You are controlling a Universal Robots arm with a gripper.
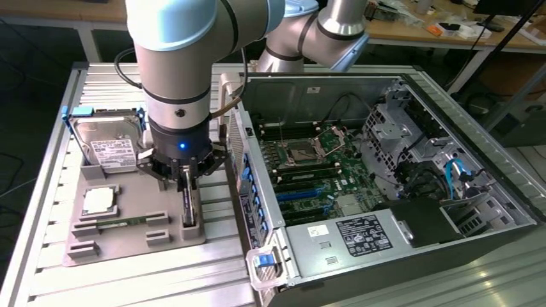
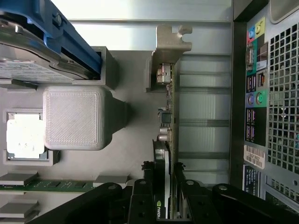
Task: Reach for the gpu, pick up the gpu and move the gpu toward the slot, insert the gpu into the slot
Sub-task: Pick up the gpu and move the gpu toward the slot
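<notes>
The gripper (image 1: 186,184) is reaching down around the gpu (image 1: 189,212). I cannot tell if it is pinching it. The gpu is standing on its edge in the gray tray (image 1: 119,248), at the exterior view's left, not lifted. The tray is also holding a hard drive (image 1: 111,144), a chip (image 1: 100,200) and a memory stick (image 1: 119,222). The slot (image 1: 298,190) is sitting empty.

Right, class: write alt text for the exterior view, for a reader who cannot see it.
A robot arm has its gripper down over the gpu, which stands on edge in a grey tray on a metal table. A hard drive stands at the tray's far end, and an open computer case lies to the exterior view's right.
</notes>
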